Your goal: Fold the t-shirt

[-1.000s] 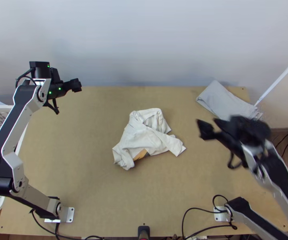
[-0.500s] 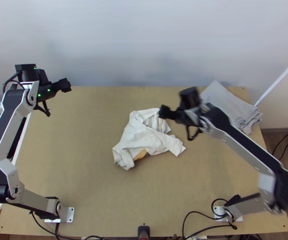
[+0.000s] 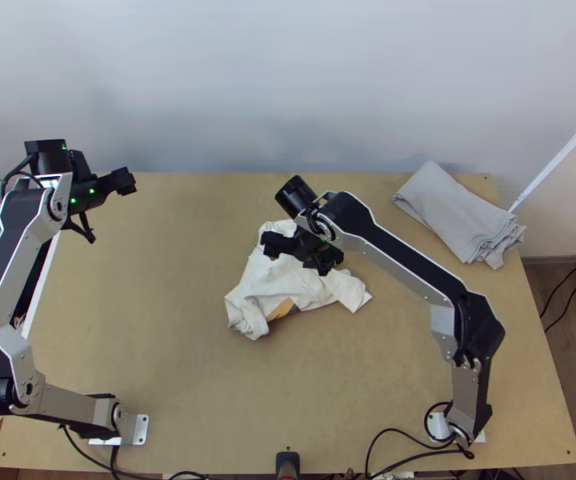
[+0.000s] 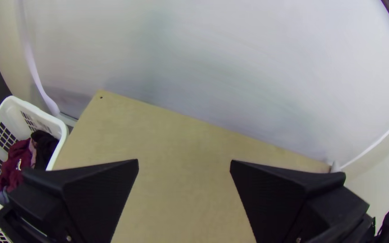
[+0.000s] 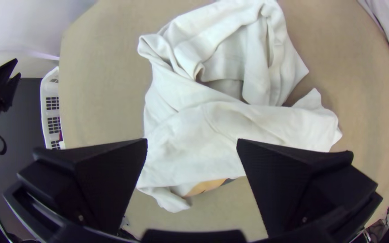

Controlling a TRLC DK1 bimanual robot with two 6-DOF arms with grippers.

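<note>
Right fingers [image 3: 272, 245] are spread wide, empty, over the bunched shirt [image 3: 276, 282] mid desk [image 3: 168, 344], so way nearer imo than the left fingers [image 3: 122, 182], also wide apart and empty, far-left corner.

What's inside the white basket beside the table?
Dark red cloth and black cloth, with a pinkish strip between them. What lies beneath them is covered, and the left gripper hides part of the basket.

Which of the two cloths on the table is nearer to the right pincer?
The white cloth, bunched beneath the open right pincer. The grey cloth lies folded, farther off, near the far right corner.
</note>
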